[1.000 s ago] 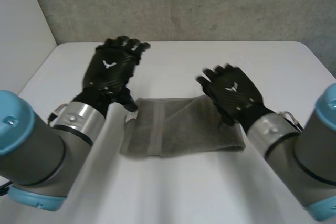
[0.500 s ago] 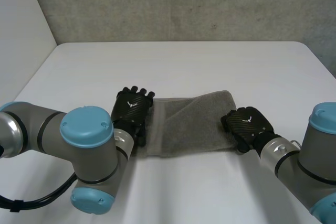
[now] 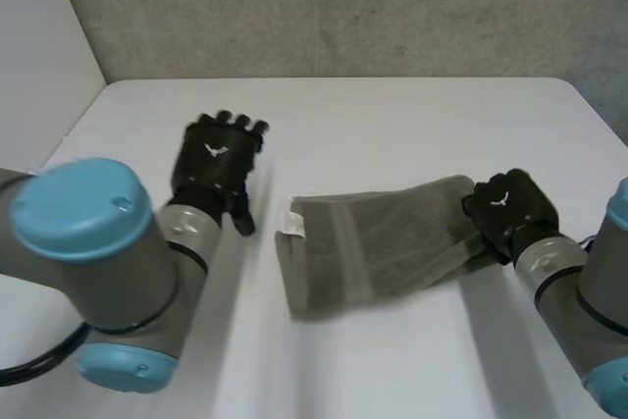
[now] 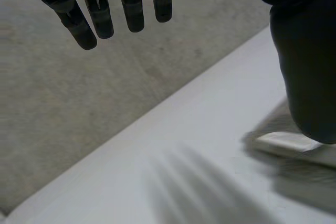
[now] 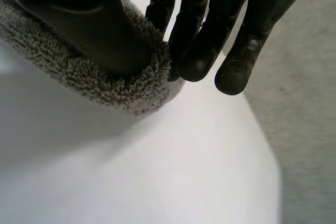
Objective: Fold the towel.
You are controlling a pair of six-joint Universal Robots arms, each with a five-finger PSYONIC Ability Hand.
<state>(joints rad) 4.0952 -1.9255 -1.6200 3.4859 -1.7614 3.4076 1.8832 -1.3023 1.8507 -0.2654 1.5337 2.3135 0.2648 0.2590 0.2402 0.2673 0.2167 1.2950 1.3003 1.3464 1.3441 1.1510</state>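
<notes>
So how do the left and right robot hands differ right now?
The left robot hand has straight fingers and holds nothing; the right robot hand pinches one end of the towel between thumb and fingers. The left robot hand is off the towel, beside its labelled end; the right robot hand is at the opposite end. Both are black and over the white table.

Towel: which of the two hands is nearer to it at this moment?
Right. The right hand pinches the towel at its end on that side, between thumb and fingers. The left hand, fingers straight, is over the table beside the towel's other end, not touching it.
</notes>
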